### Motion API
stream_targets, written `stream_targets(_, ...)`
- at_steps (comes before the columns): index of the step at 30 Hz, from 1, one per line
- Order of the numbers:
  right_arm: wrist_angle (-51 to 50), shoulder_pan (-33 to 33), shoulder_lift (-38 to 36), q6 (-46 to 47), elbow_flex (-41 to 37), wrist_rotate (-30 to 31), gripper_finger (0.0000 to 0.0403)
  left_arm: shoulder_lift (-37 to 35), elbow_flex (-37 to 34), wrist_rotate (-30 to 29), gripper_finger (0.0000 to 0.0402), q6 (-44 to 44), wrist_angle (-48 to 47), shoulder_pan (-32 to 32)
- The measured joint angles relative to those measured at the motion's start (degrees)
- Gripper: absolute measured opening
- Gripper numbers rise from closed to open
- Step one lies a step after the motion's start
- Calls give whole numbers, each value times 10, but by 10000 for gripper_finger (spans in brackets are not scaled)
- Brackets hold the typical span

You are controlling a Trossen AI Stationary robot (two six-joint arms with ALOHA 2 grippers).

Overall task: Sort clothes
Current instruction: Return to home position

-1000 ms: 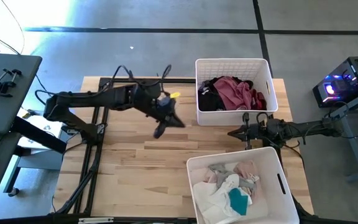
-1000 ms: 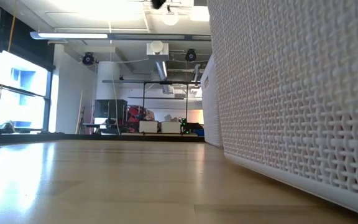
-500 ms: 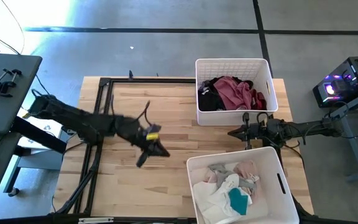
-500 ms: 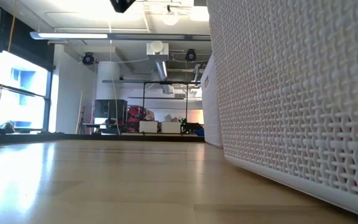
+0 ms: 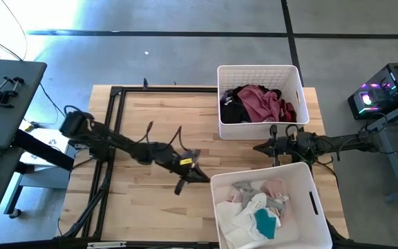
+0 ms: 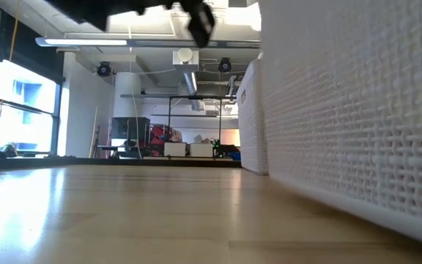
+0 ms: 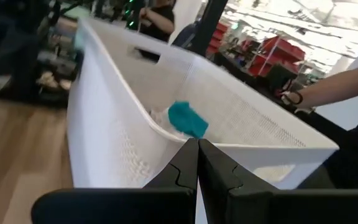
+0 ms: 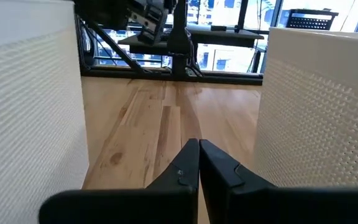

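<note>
Left jaws together, beside near bin (image 5: 254, 171) (white), teal garment (image 5: 264, 223) crumpled inside

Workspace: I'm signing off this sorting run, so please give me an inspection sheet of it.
Surface: wooden table, bare wood showing.
Job's things: maroon and black clothes in the top bin; white, pink and teal clothes in the bottom bin.
Clutter: nothing seen.
Hands: left hand shut, empty, by the bottom bin's wall; right hand shut, empty, between the bins.
Cables: cable loops along the left arm.
Surroundings: a person's arm beyond the bottom bin; lit computer off the table's right.
</note>
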Motion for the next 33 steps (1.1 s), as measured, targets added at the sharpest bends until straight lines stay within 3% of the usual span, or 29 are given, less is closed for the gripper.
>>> stream_targets(6, 0, 0, 0, 0, 0, 0, 0, 79, 84, 72, 0, 25, -3, 33)
stream_targets(10, 0, 0, 0, 0, 0, 0, 0, 91, 111, 114, 0, 26, -18, 54)
stream_targets(13, 0, 0, 0, 0, 0, 0, 0, 78, 112, 129, 0, 14, -29, 63)
stream_targets(21, -1, 0, 0, -1, 0, -1, 0, -23, 113, 122, 0, 41, -179, 63)
stream_targets(26, -1, 0, 0, -25, 0, 0, 0, -95, 37, 64, 0, 41, -139, 73)
stream_targets(33, 1, 0, -1, -42, 0, 0, 0, -183, -147, 6, 0, -13, 53, 92)
